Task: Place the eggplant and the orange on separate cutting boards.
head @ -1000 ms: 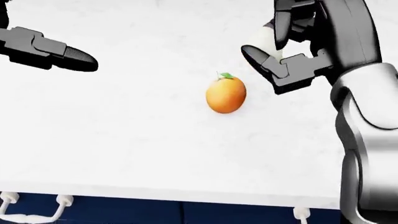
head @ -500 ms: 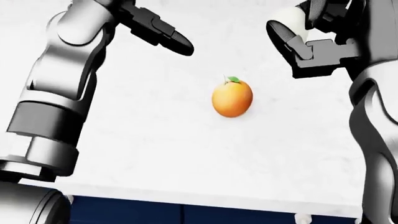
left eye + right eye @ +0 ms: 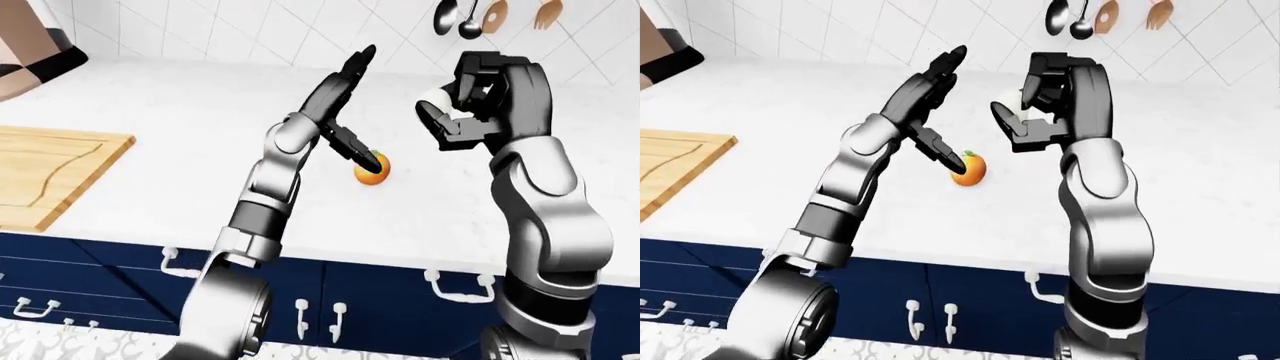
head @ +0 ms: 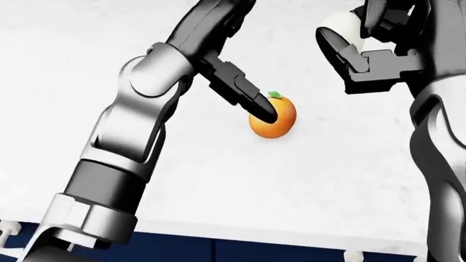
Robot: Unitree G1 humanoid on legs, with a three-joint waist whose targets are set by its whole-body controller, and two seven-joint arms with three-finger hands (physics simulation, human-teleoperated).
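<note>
Orange was seen lying on the white counter, roughly mid-frame in the head view, with the eggplant visible in the right hand. Largest first: the counter was spread across all views, with navy drawers below it and a tiled wall with hanging utensils above. A wooden cutting board was placed at the left edge of the left-eye view, well apart from the fruit; a second board was not shown. The left hand was reached in over the fruit with fingers spread open, one dark fingertip touching or just over the orange's left side, nothing gripped. The right hand was held raised, up and right of the fruit, loosely curled with fingers apart; the pale rounded eggplant was held between them. The orange was judged light, firm and round, so likely to roll; a hold across its widest middle from opposite sides was judged safest.
</note>
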